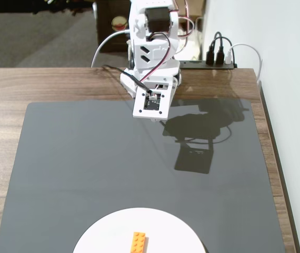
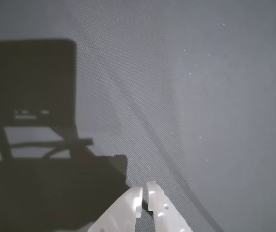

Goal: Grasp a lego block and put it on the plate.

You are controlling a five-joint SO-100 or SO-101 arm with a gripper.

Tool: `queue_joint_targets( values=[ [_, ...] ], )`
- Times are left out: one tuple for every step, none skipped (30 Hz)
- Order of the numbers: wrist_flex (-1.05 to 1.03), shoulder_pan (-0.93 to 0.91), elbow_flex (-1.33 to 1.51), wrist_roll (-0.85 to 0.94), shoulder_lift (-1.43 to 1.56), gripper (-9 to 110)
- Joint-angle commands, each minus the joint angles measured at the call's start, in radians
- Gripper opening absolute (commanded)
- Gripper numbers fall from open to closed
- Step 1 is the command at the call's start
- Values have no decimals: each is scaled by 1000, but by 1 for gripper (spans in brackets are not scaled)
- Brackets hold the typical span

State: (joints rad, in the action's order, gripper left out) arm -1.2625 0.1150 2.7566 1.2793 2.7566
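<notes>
- The lego block (image 1: 138,243) lies on the plate (image 1: 105,232) at the near edge of the fixed view, orange against white, resting a little right of the plate's middle.
- Its long axis runs roughly toward and away from the arm, tipped slightly to the right at the far end.
- The gripper (image 2: 145,192) sits folded back by the arm's base, well apart from the plate — the whole dark mat (image 1: 76,158) stretches between them.
- In the wrist view the two white fingertips are pressed nearly together, with nothing between them; below them is only bare mat and the arm's shadow.
- Judging by this, the brick is already where the task wants it — no reach looks called for.
</notes>
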Motion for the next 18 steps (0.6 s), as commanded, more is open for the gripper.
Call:
queue_joint_targets(
  values=[
    [0, -6, 26, -18, 41, 1],
    [0, -15, 32, -18, 55, 1],
    [-2, -20, 41, -18, 74, 1],
    [-5, -23, 49, -18, 89, 1],
    [-6, -26, 57, -17, 104, 1],
    [-6, -28, 64, -17, 120, 1],
    [-8, -28, 72, -17, 135, 1],
    [-11, -31, 75, -18, 144, 1],
    [-12, -34, 77, -18, 147, 1],
    [-14, -38, 77, -18, 149, 1],
    [-14, -44, 77, -18, 152, 1],
    [-17, -49, 78, -17, 152, 1],
    [-17, -52, 78, -15, 152, 1],
    [-17, -57, 78, -14, 152, 1],
    [-17, -60, 78, -12, 152, 1],
    [-17, -60, 78, -12, 152, 1],
    [-17, -60, 78, -12, 152, 1],
    [-17, -60, 78, -12, 152, 1]
  ],
)
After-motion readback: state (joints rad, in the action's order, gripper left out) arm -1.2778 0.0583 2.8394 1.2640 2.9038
